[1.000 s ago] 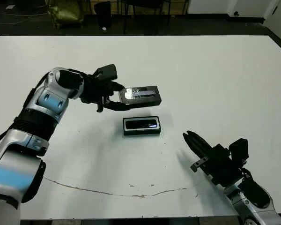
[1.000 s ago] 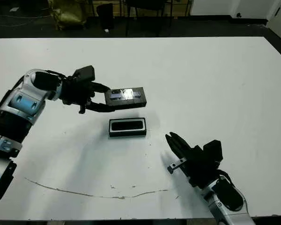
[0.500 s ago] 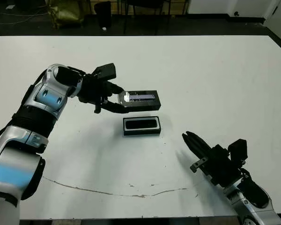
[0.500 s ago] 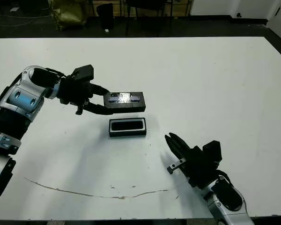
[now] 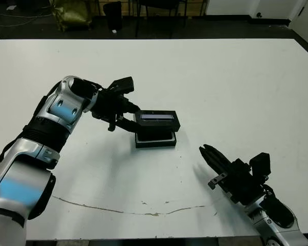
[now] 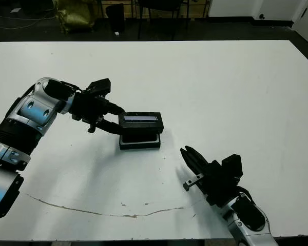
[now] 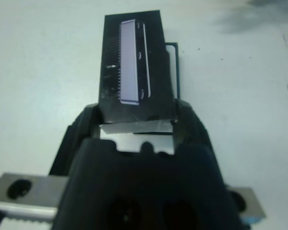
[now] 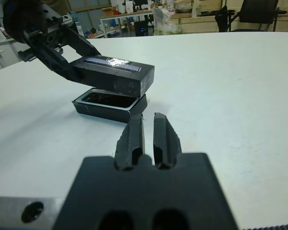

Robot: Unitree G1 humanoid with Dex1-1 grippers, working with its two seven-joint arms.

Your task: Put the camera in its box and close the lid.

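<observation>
Head stereo pair looks down on table (image 5: 236, 77); wrist views sit close, both sharing lid (image 8: 116, 74).

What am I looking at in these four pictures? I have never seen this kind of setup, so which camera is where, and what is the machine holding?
This is a humanoid robot with two arms at a white table. Two pictures come from its head, looking down; the other two come from cameras on its wrists, looking along each claw. The left claw grips the lid, a black cover with a pale stripe, by one end and holds it tilted just above the box, partly covering it. The box lies on the table; the right wrist view shows something dark and glossy inside, probably the camera. The right claw holds nothing, fingers close together, nearer the robot's side of the table.
</observation>
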